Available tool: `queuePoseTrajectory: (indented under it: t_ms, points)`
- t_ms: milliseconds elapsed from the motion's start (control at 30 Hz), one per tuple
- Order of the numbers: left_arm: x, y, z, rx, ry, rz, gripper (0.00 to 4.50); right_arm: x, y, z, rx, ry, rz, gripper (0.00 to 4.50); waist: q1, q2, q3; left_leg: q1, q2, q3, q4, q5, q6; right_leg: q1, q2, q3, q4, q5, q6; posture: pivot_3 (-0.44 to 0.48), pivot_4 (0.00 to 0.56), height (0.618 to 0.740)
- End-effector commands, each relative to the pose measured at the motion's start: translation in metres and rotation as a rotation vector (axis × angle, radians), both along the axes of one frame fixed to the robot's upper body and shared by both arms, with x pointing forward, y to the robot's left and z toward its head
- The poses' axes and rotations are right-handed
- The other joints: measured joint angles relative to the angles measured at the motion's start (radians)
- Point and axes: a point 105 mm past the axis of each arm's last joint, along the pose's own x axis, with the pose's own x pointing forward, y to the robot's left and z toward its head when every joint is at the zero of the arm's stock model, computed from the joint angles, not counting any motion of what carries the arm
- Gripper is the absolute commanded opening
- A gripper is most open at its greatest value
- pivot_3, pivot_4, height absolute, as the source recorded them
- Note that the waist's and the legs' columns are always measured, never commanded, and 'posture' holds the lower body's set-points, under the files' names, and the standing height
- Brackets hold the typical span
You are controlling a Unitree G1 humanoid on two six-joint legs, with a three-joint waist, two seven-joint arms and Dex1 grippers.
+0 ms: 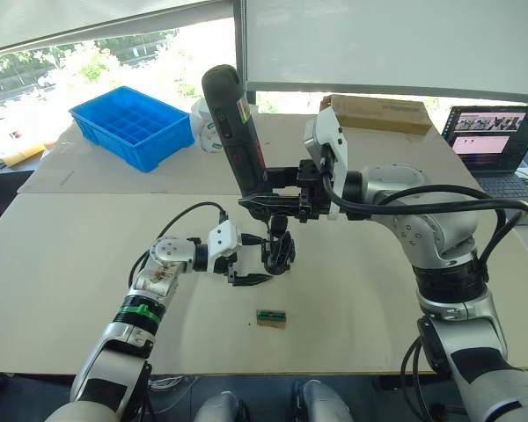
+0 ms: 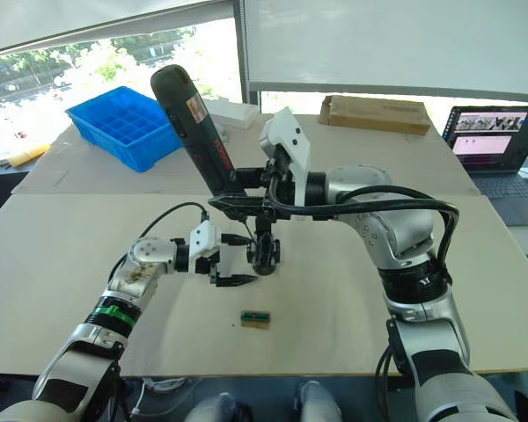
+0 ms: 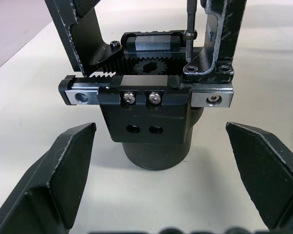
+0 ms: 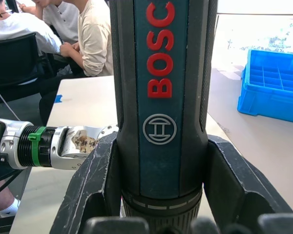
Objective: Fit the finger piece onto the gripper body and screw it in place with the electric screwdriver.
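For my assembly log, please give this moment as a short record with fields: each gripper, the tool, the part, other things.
right gripper: shut on the electric screwdriver, held tilted
screwdriver bit: down at a screw hole on the gripper body
left gripper: open, one finger on each side of the gripper body, not touching
gripper body: upright on the table
other: blue bin, laptop, cardboard box, small brown-and-green block

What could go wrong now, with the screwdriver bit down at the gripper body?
The left pincer is open, its fingers beside the gripper body without clamping it, so driving torque may spin or tip it. The thin bit of the electric screwdriver, held tilted by the right pincer, could slip off the screw.
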Motion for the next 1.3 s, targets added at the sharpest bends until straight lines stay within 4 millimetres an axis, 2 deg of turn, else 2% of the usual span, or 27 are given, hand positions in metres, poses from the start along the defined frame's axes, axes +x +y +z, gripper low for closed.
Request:
queuePoseTrajectory:
  t_ms: [33,1033,1300]
  points:
    - [0.001,-0.002,0.008,-0.009,-0.045,-0.010,4.50,-0.009,0.000,0.018,0.035,-0.077,0.021,1.92,0.000,0.000,0.000,0.000,0.000,0.000,0.000,0.000,0.000,0.000,0.000,0.000,0.000,0.000,0.000,0.000,0.150,0.738]
    - [0.003,-0.001,0.011,-0.013,-0.048,-0.001,4.50,-0.003,0.002,0.007,0.029,-0.098,0.013,1.92,0.000,0.000,0.000,0.000,0.000,0.000,0.000,0.000,0.000,0.000,0.000,0.000,0.000,0.000,0.000,0.000,0.150,0.738]
    - [0.003,-0.001,0.012,-0.012,-0.048,0.000,4.50,-0.007,0.007,0.024,0.060,-0.087,0.025,1.92,-0.001,0.000,0.000,0.000,0.000,0.000,0.000,0.000,0.000,0.000,0.000,0.000,0.000,0.000,0.000,0.000,0.150,0.738]
